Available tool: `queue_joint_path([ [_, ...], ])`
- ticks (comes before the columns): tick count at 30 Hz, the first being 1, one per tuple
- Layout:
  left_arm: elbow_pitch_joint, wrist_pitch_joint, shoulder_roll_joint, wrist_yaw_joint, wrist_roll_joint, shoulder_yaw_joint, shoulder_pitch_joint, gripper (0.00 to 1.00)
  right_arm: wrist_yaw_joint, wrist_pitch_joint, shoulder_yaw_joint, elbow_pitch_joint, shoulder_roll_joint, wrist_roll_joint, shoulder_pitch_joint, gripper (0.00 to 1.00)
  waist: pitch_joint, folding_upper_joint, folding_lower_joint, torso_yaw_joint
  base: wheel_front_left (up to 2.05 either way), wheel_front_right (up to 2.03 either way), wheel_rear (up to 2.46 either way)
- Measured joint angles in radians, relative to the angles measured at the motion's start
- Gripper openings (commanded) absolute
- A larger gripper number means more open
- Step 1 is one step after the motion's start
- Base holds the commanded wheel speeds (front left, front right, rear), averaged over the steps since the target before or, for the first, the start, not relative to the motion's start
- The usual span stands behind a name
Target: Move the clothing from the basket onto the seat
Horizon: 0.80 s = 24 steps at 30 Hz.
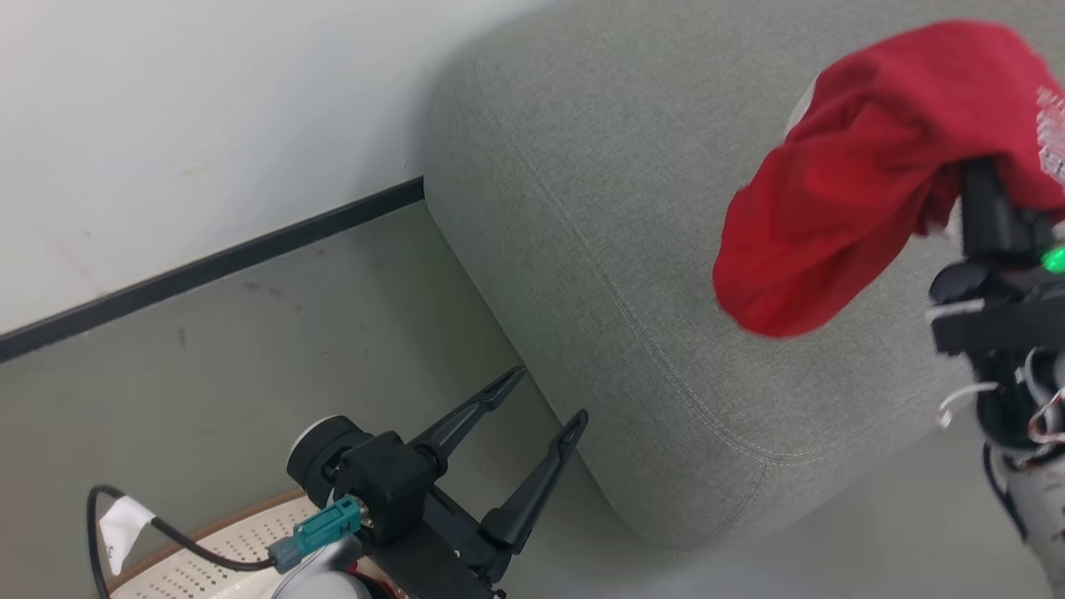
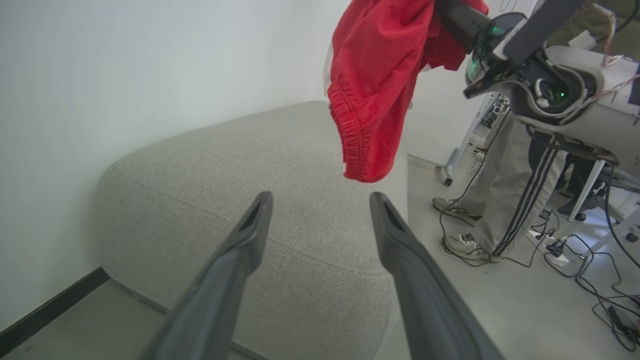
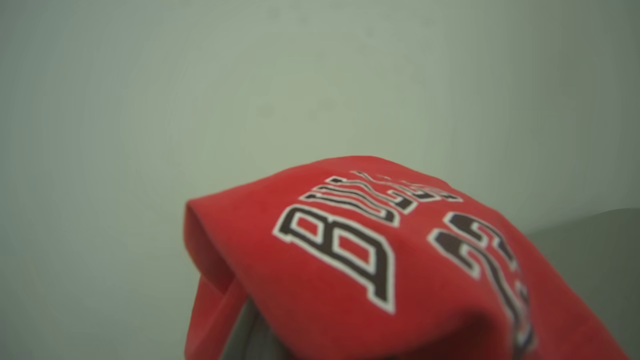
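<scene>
Holding the red garment pinched above the seat at two o'clock, the right end effector should next lower and release; left end effector spread.

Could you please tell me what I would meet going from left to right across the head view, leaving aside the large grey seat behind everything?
basket → left gripper, jaws open → red garment → right gripper, jaws shut on the garment draped over it
</scene>
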Motion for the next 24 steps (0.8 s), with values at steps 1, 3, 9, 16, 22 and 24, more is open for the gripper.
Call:
queue_joint_path([
  [1, -0.002, 0.006, 0.001, 0.000, 0.000, -0.001, -0.002, 1.00, 0.001, 0.000, -0.002, 0.018, -0.008, 0.001, -0.027, 0.00, 0.006, 0.0000, 0.0000, 0.002, 0.00, 0.00, 0.00],
  [3, -0.002, 0.013, 0.003, -0.001, 0.001, -0.003, -0.013, 1.00, 0.002, 0.000, -0.007, 0.050, -0.024, 0.000, -0.081, 0.00, 0.020, 0.0000, 0.0000, 0.006, 0.00, 0.00, 0.00],
  [9, -0.011, 0.025, 0.004, -0.008, 0.002, -0.005, -0.041, 1.00, 0.009, 0.000, -0.038, 0.171, -0.073, 0.002, -0.207, 0.00, 0.058, 0.0001, 0.0000, 0.022, 0.00, 0.00, 0.00],
  [16, -0.032, 0.046, 0.003, -0.009, 0.025, -0.008, -0.074, 1.00, 0.009, 0.000, -0.079, 0.310, -0.126, 0.013, -0.286, 0.00, 0.107, 0.0001, 0.0000, 0.050, 0.00, 0.00, 0.00],
  [22, -0.056, 0.066, 0.003, -0.010, 0.031, -0.011, -0.106, 1.00, 0.009, 0.000, -0.097, 0.383, -0.182, 0.017, -0.335, 0.00, 0.157, 0.0001, 0.0000, 0.080, 0.00, 0.00, 0.00],
  [24, -0.058, 0.068, 0.002, -0.010, 0.032, -0.012, -0.112, 1.00, 0.009, 0.000, -0.103, 0.394, -0.188, 0.019, -0.342, 0.00, 0.166, 0.0000, -0.0001, 0.085, 0.00, 0.00, 0.00],
])
